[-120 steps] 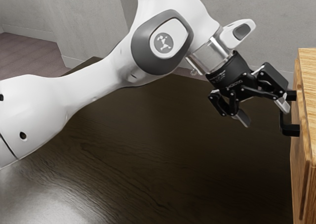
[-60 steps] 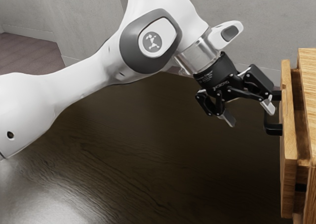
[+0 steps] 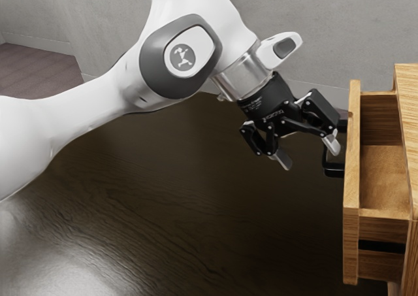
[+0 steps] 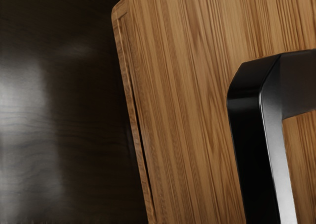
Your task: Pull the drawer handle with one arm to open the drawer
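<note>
Our gripper (image 3: 311,155) is spread, its far finger hooked at the upright black handle (image 3: 334,166) without pinching it. The drawer (image 3: 353,198) stands partly out of its cabinet (image 3: 408,87); further pulling runs toward the exterior view's left.

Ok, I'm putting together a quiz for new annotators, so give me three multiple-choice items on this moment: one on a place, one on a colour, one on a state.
1. Where does the wooden drawer stand?
A. at the exterior view's right edge
B. at the exterior view's left edge
C. in the exterior view's middle

2. What colour is the drawer handle?
A. white
B. black
C. red

3. What state is the drawer in?
A. fully shut
B. pulled partway out
C. taken out entirely

Answers:
1 A, its front panel and box sit by the right edge.
2 B, the wrist view shows it black against the wood.
3 B, its front stands clear of the cabinet and its inside shows.
</note>
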